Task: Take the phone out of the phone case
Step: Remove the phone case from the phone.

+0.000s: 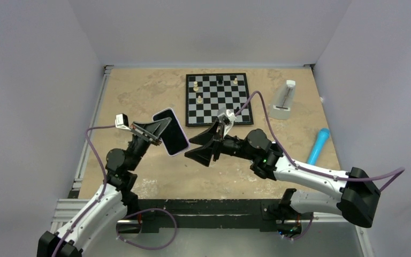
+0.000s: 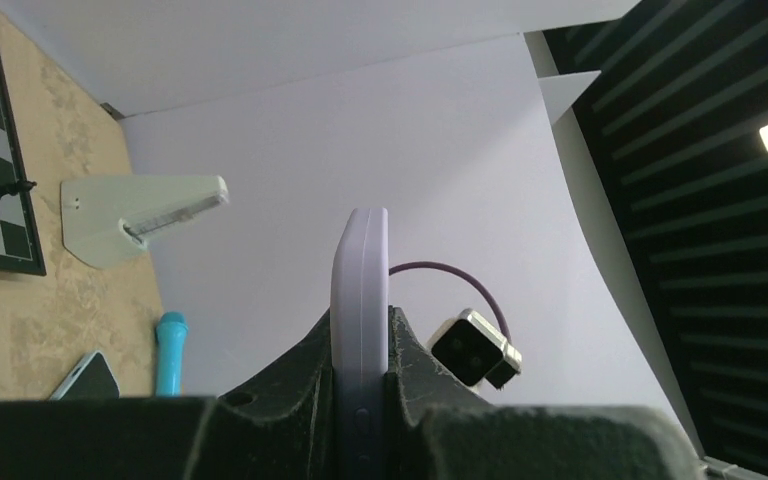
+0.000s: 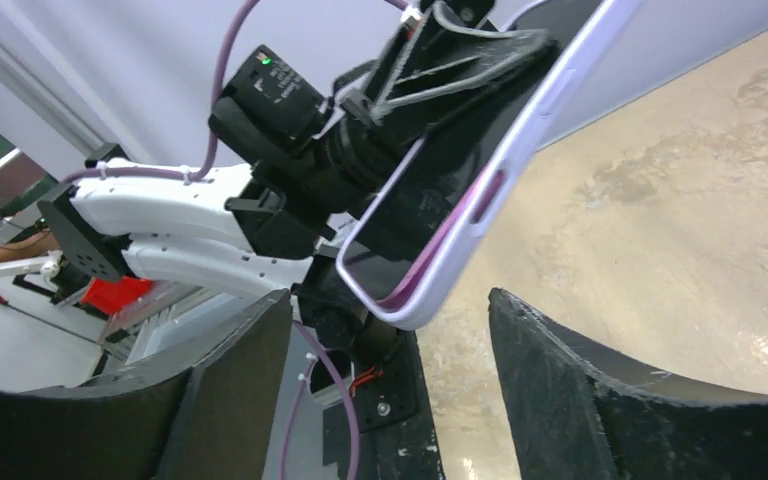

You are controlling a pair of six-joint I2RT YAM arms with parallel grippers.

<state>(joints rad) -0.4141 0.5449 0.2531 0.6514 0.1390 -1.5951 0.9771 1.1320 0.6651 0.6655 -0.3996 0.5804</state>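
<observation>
Above the desk (image 1: 139, 176), your left claw (image 1: 159, 128) is clamped on the cased phone (image 1: 172, 135), its long axis running near-to-far, and your right claw (image 1: 189, 148), jaws apart, faces its near end from just right.

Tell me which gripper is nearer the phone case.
Left. The left gripper is shut on the phone case, holding it up; the right gripper stands open just beside its lower corner, not touching.
</observation>
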